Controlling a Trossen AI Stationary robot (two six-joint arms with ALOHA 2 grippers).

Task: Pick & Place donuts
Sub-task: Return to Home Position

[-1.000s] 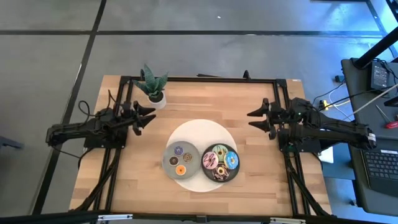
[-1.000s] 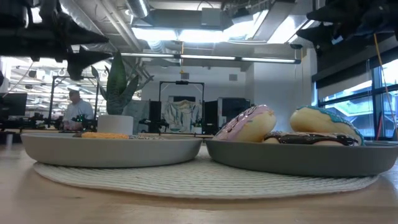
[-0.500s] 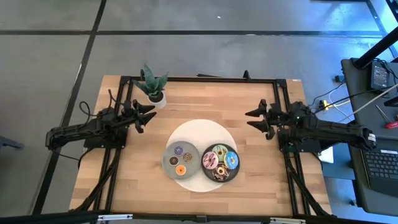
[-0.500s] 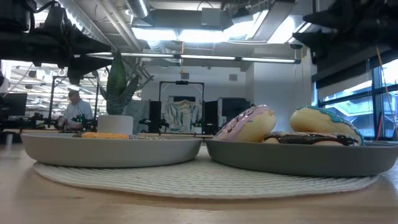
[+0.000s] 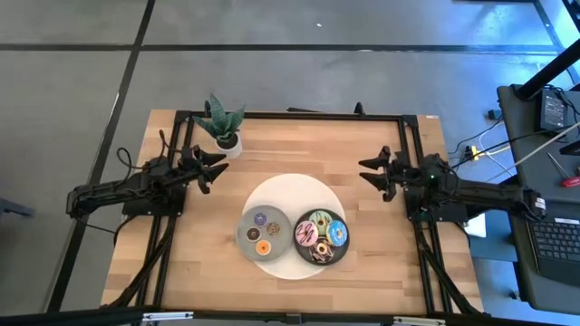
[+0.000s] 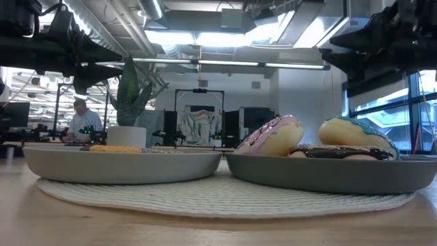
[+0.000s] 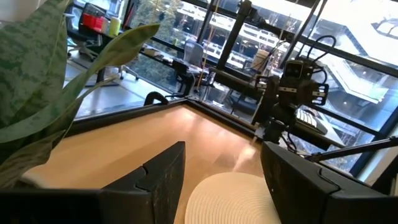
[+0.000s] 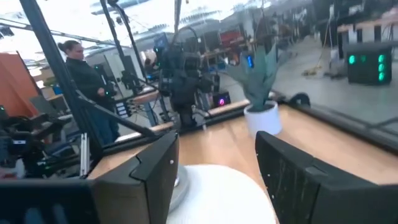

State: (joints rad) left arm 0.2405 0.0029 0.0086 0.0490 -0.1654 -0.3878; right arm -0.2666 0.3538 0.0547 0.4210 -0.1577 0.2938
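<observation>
Several small donuts [image 5: 263, 233] (purple, brown, orange) lie on the left grey plate [image 5: 245, 237]. The larger donuts [image 5: 321, 236] (pink, blue, mint, chocolate) lie on the right grey plate [image 5: 345, 246]. In the low view the pink donut [image 6: 273, 137] and the blue-iced one [image 6: 355, 133] rise above the plate rim [image 6: 328, 174]. My left gripper [image 5: 216, 168] [image 7: 221, 186] hovers open over the table's left part, left of the plates. My right gripper [image 5: 368, 173] [image 8: 217, 186] hovers open over the right part, pointing toward the middle. Neither touches anything.
Both plates rest on a round white mat [image 5: 292, 195] at the table's middle. A small potted plant [image 5: 223, 127] stands near the far left corner, close to my left gripper. A person [image 8: 78, 68] stands in the room beyond the table. Bare wood lies left and right of the mat.
My right gripper has come down somewhat, showing lower in the low view. My left gripper has come down slightly. Both stay open. The donuts and plates have not moved.
</observation>
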